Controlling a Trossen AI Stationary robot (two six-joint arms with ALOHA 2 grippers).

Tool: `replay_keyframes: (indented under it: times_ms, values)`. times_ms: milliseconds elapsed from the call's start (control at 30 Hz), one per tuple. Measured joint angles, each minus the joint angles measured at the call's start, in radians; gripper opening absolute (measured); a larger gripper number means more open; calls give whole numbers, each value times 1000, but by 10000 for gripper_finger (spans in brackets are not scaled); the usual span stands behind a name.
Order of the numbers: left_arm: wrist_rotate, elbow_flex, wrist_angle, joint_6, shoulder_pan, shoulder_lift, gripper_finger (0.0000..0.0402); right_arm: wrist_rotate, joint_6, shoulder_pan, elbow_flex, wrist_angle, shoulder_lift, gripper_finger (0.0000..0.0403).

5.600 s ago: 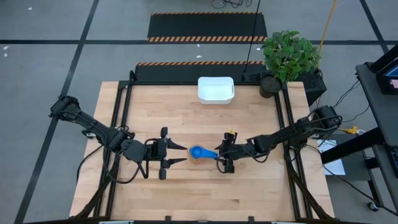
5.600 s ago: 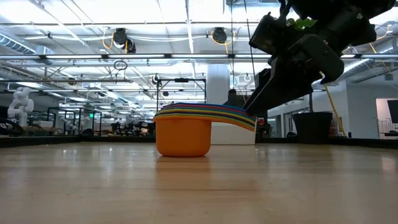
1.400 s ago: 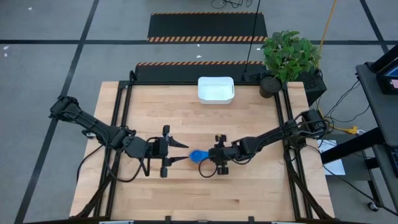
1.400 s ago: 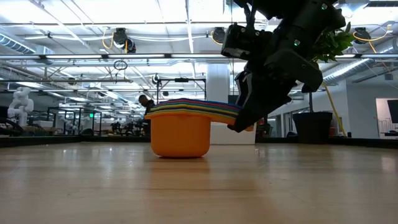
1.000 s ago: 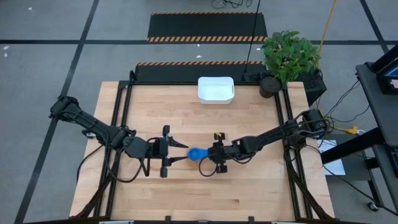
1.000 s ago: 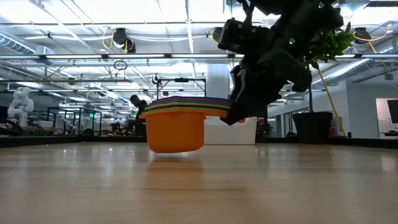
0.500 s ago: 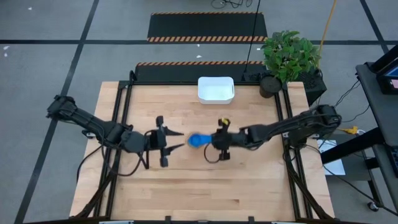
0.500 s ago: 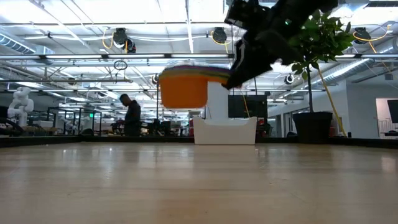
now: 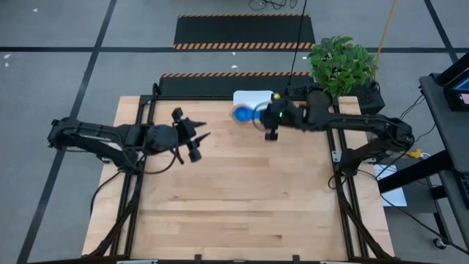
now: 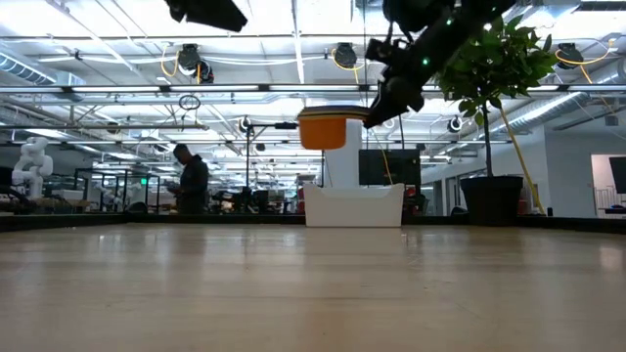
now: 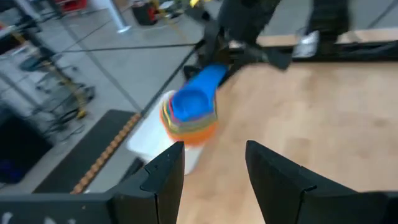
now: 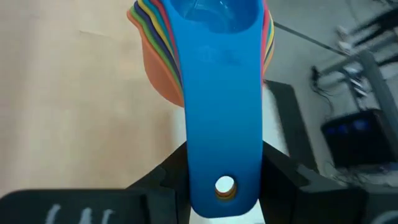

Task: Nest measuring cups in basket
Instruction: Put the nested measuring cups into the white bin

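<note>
Lifted off the table (image 9: 220, 213) and carried back over the white basket (image 9: 245, 97), the nested measuring cups (image 9: 242, 114) hang level, handles pointing toward the right gripper (image 9: 267, 116) pinching them, while the left gripper (image 9: 196, 137) moves toward the back with fingers part open.

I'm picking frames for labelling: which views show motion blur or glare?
Left wrist view: nested measuring cups and background smeared, own tool sharper. High view: cups and right tool slightly smeared over the basket. Low view: bright ceiling lights, cups crisp enough.
</note>
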Motion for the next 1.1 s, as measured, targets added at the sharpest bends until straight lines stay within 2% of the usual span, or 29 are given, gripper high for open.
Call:
replay_keyframes:
  times_ms: [167,400,467,600,1100]
  values:
    - [17,0,-3,46,115,2,175,-74,-94,-167,24,22,8,118]
    - [165,0,54,80,258,2,175,-257,-183,-343,24,116,90,118]
    - [201,0,74,102,286,2,175,-275,-184,-372,24,145,129,117]
    - [253,0,102,129,331,2,175,-276,-200,-397,24,179,199,117]
    - [282,0,128,169,388,2,175,-277,-252,-399,130,120,390,117]
